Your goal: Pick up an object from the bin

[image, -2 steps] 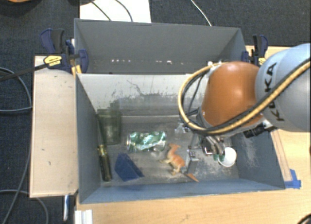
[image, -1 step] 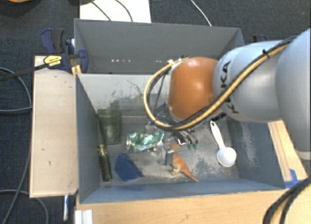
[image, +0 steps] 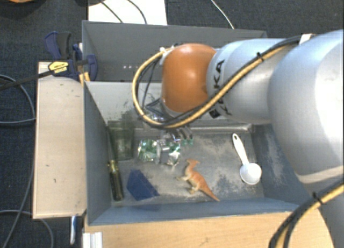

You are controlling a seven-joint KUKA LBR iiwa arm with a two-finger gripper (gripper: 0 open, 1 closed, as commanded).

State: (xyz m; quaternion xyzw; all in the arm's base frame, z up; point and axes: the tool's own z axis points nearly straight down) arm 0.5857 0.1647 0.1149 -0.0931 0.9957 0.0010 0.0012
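Observation:
My gripper (image: 177, 133) pokes out from under the arm's orange cover, low over the middle of the bin near its back wall. Right beneath it lies a crumpled green and silver wrapper (image: 156, 151), touching or almost touching the gripper's tip. An orange toy dinosaur (image: 198, 180) lies on its side just to the front right of the wrapper. A dark blue scrap (image: 140, 185) lies to the front left.
A green see-through cup (image: 121, 140) stands against the left wall, with a dark olive screwdriver (image: 115, 180) along the wall in front of it. A white plastic spoon (image: 245, 163) lies at the right. The big arm covers the bin's right back corner.

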